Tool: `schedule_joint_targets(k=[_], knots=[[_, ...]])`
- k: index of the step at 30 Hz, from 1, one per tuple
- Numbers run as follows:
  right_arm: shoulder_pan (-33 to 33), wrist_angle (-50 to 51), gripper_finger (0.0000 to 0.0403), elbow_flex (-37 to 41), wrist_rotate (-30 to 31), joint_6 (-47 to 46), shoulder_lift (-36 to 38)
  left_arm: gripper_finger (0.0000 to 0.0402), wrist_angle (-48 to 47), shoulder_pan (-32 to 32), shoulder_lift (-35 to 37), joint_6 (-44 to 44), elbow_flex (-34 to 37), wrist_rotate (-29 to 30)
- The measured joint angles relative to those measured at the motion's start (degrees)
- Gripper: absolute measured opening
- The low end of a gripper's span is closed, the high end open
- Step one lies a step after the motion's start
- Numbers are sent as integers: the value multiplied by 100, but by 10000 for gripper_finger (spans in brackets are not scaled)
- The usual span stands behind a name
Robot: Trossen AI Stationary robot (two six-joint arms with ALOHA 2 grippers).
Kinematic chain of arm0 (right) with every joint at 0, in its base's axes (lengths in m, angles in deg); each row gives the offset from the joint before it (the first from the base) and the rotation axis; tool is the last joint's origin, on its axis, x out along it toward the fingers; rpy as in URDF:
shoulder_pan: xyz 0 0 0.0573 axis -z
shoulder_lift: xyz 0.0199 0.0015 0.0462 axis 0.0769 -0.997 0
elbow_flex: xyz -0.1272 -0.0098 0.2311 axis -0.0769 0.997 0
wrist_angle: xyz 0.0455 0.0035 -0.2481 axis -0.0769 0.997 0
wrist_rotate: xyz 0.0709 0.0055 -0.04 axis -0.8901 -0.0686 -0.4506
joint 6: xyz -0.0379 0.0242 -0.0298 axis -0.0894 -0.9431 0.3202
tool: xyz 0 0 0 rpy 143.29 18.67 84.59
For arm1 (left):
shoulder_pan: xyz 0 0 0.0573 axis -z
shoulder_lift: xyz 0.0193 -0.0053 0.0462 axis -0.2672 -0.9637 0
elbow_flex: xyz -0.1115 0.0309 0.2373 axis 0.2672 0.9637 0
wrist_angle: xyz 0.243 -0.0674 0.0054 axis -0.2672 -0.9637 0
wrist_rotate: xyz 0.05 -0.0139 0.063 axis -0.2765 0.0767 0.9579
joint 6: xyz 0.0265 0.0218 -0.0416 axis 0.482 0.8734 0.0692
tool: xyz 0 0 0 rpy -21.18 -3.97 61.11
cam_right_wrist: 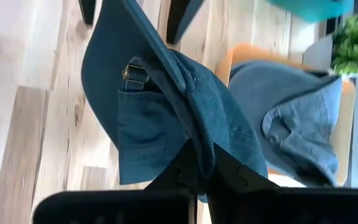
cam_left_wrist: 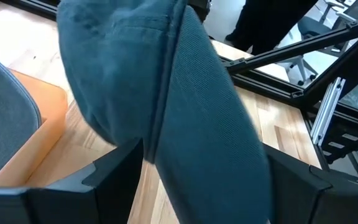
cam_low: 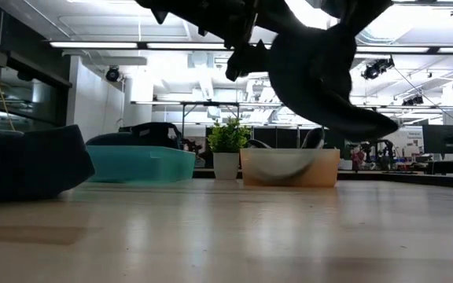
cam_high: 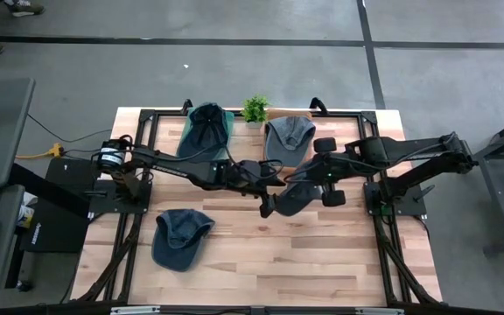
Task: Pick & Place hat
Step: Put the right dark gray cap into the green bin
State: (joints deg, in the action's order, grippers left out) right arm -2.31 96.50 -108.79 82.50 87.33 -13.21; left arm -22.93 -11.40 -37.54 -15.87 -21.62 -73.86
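Between the two grippers, above the middle of the table (cam_high: pixel 322 254), a dark blue denim hat (cam_high: pixel 294 198) is hanging, its crown sagging and its buckle strap showing. The right gripper (cam_right_wrist: pixel 197 169) is pinching its fabric with fingers closed tight; the left gripper (cam_left_wrist: pixel 197 168) is standing wider, its fingers flanking the brim, which is passing between them. Left of the grippers another blue hat (cam_high: pixel 180 237) is lying flat. Beyond them an orange tray (cam_high: pixel 289 136) with a grey hat, a small plant (cam_high: pixel 254 109) and a teal tray (cam_high: pixel 206 128) with another hat are sitting.
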Motion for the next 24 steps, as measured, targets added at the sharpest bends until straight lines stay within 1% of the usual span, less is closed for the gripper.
schedule_joint_targets(k=[10, 14, 16, 20, 24], knots=[[0, -578, 2, 0, -165, 255, 0, 279, -18, 2, 0, 0, 0, 77], [0, -567, 2, 0, -169, 179, 0, 279, -20, 2, 0, -42, 0, 144], [0, -550, 2, 0, -141, 100, 0, 279, -23, 4, 0, -43, 0, 302], [0, -650, 2, 0, -309, 89, 0, 279, -46, 4, 0, -143, 0, 792], [-1, -827, 2, 0, -581, 130, 0, 279, -52, 2, 0, -173, 0, 879]])
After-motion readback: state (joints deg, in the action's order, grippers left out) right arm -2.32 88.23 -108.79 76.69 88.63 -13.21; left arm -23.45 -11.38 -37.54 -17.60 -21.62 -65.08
